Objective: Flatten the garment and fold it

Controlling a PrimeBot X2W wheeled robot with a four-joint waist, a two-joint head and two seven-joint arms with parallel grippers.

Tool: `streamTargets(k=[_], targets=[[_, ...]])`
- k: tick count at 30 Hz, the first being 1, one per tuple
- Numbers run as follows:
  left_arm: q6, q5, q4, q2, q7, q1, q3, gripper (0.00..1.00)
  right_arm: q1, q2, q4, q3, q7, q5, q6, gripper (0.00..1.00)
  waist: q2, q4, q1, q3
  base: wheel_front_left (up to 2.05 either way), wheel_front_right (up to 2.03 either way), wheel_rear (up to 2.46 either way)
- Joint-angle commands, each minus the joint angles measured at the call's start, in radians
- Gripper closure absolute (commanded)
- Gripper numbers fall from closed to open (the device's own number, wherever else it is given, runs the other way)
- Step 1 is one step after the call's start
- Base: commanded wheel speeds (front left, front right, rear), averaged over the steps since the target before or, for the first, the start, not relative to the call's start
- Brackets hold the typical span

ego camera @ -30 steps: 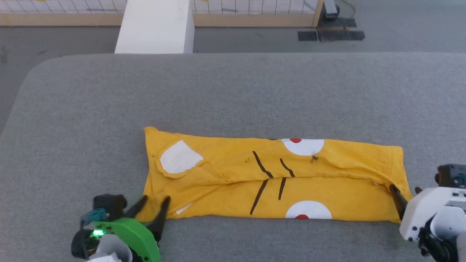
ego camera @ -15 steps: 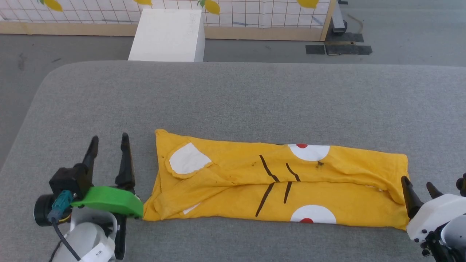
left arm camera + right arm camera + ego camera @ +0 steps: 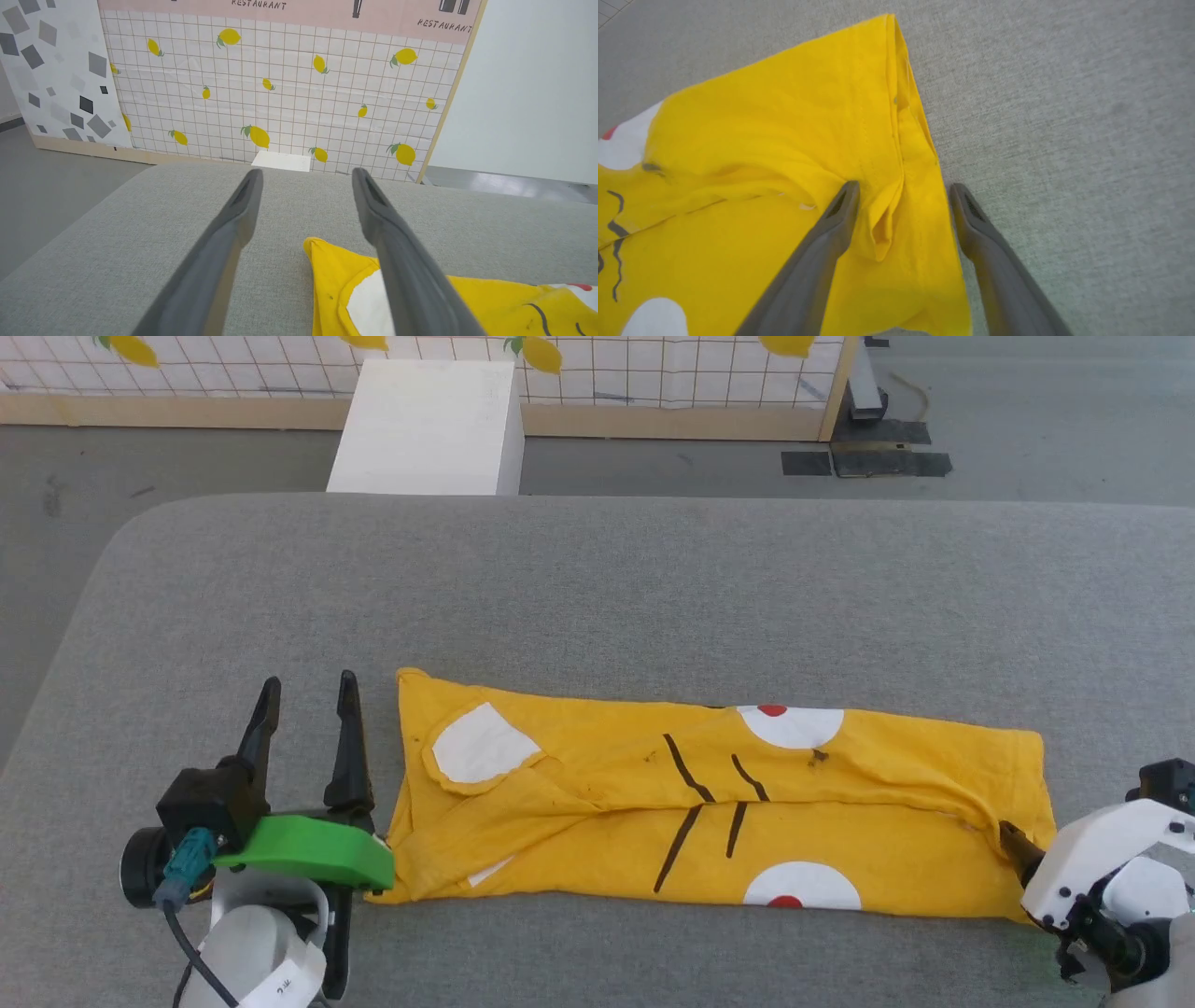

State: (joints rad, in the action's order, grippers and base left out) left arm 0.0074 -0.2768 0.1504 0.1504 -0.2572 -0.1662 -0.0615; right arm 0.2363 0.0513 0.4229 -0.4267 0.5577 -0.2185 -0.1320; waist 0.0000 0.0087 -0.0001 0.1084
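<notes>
The garment, a bright yellow T-shirt folded into a long strip, lies across the grey table with white patches and dark stripes facing up. My left gripper is open just off the strip's left end, fingers pointing to the far side and nothing between them. In the left wrist view the left gripper frames the garment's far-left corner without touching it. My right gripper is at the strip's right end. Seen from the right wrist, the right gripper is open astride the garment's right hem.
The table's rounded far-left corner and far edge border grey floor. Beyond the far edge stand a white box and a tiled wall panel with lemons. Black mats lie on the floor at the far right.
The camera shifted early on. My left gripper came off the garment's near-left corner and now stands beside its left edge. My right gripper tipped down over the right hem.
</notes>
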Motion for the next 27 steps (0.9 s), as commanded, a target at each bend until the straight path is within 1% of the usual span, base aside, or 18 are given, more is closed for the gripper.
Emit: streamTargets(k=[1,4,5,6,7,8,9,12,15,22,27], targets=[[-0.015,0.014,0.007,-0.011,-0.004,-0.008,0.013,0.00,0.023,-0.001,0.022,-0.003,0.024,0.015,0.001,0.00,0.0000,0.004,0.0001,0.000,0.00,0.00,0.00],[-0.036,0.031,0.017,-0.026,-0.004,-0.009,0.032,0.00,0.039,-0.001,0.054,-0.006,0.076,0.035,0.001,0.00,0.0000,0.008,0.0001,0.001,0.00,0.00,0.00],[-0.043,0.036,0.020,-0.032,-0.004,-0.009,0.038,0.00,0.043,-0.001,0.063,-0.005,0.094,0.036,0.001,0.11,0.0000,0.009,0.0001,0.002,0.00,0.00,0.00],[-0.048,0.040,0.023,-0.036,-0.004,-0.009,0.043,0.00,0.047,-0.001,0.068,-0.002,0.104,0.030,0.001,0.56,0.0000,0.010,0.0001,0.002,0.00,0.00,0.00],[-0.053,0.045,0.025,-0.040,-0.004,-0.010,0.049,0.00,0.052,-0.001,0.071,0.000,0.110,0.017,0.001,0.73,0.0000,0.011,0.0001,0.004,0.00,0.00,0.00],[-0.057,0.049,0.028,-0.044,-0.004,-0.010,0.053,0.00,0.054,-0.001,0.072,0.001,0.112,0.010,0.001,0.94,0.0000,0.011,0.0001,0.006,0.00,0.00,0.00],[-0.062,0.053,0.031,-0.048,-0.004,-0.011,0.058,0.00,0.055,-0.001,0.072,0.004,0.114,0.005,0.001,1.00,0.0000,0.012,0.0001,0.007,0.00,0.00,0.00],[-0.074,0.062,0.039,-0.057,-0.004,-0.013,0.070,0.00,0.055,-0.001,0.056,-0.006,0.091,0.005,0.001,1.00,0.0000,0.011,0.0001,0.011,0.00,0.00,0.00],[-0.082,0.071,0.045,-0.064,-0.004,-0.015,0.079,0.00,0.048,-0.001,0.025,-0.039,0.060,0.045,0.001,1.00,0.0000,0.012,0.0001,0.011,0.00,0.00,0.00],[-0.097,0.084,0.048,-0.078,-0.004,-0.018,0.098,0.00,0.031,0.051,-0.035,-0.162,-0.022,0.217,0.001,1.00,0.0000,0.016,0.0001,0.020,0.00,0.00,0.00],[-0.105,0.089,0.050,-0.084,-0.005,-0.021,0.108,0.00,0.030,0.077,-0.049,-0.186,-0.061,0.296,0.001,1.00,0.0000,0.018,0.0001,0.026,0.00,0.00,0.00]])
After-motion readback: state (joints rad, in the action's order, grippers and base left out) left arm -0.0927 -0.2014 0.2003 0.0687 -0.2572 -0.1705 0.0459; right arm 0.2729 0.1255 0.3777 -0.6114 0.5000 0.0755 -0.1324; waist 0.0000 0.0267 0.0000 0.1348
